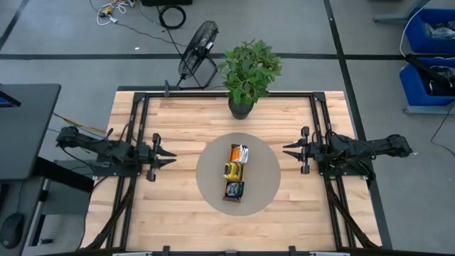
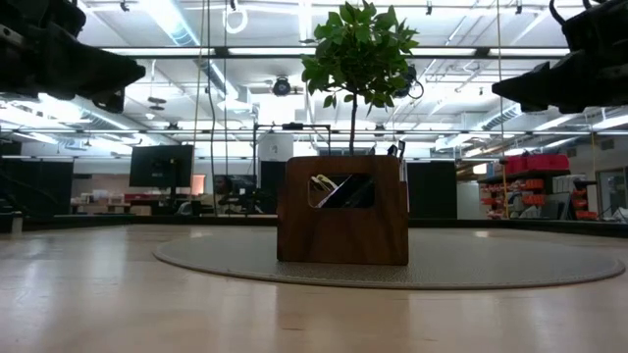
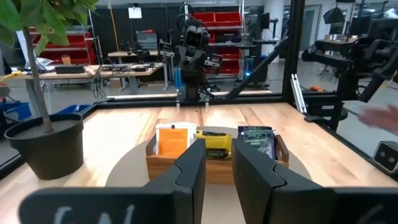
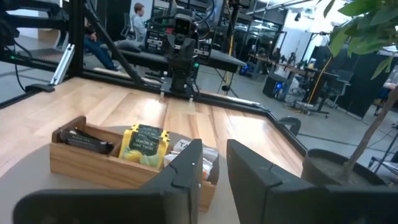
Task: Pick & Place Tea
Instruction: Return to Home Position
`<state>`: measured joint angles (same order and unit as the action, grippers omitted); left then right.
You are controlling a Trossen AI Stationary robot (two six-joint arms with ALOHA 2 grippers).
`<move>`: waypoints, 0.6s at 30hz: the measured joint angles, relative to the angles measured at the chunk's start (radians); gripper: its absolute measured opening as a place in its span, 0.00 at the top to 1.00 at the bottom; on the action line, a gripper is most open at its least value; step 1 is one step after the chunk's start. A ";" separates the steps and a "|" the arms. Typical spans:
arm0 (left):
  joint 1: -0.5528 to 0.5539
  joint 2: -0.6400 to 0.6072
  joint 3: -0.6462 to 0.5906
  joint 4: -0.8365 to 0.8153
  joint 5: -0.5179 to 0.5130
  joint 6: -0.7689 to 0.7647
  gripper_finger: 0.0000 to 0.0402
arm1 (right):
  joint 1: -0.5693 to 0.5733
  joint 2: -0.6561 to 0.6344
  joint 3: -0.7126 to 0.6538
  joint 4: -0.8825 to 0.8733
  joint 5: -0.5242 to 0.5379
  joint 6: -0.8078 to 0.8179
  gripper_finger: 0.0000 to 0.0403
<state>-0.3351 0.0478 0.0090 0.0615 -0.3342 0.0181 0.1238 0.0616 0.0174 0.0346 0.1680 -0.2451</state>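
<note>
The tea sachets (image 1: 232, 171) stand in the wooden tray (image 1: 234, 199) on the counter (image 1: 178, 213). They look light and bendy, best pinched by a top edge. The left gripper (image 1: 175, 157) and right gripper (image 1: 284, 152) hang off to the sides, slightly open and empty.

Bright ceiling lights (image 2: 182, 18), soft even shadows

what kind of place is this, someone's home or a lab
Most likely a robotics lab or workshop. The left arm and right arm flank a framed wooden table, red parts bins line shelves behind, and blue bins and loose cables sit on the floor.
</note>
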 joint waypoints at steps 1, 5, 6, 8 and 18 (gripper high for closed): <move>0.000 0.005 0.000 0.001 -0.001 -0.002 0.80 | 0.000 0.000 0.000 0.000 0.000 0.000 0.80; 0.000 0.010 0.000 0.009 -0.002 -0.033 0.80 | 0.000 0.000 0.000 0.000 0.000 0.000 0.80; 0.000 0.010 -0.001 0.012 -0.002 -0.033 0.80 | 0.000 0.000 0.000 0.000 0.000 0.000 0.80; 0.000 0.010 -0.001 0.020 -0.003 -0.033 0.80 | 0.000 0.000 0.000 0.000 0.000 0.000 0.80; 0.000 0.010 -0.002 0.037 -0.005 -0.033 0.80 | 0.000 0.000 0.000 0.000 -0.001 0.000 0.80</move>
<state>-0.3349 0.0578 0.0074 0.0982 -0.3393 -0.0147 0.1238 0.0616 0.0171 0.0349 0.1673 -0.2451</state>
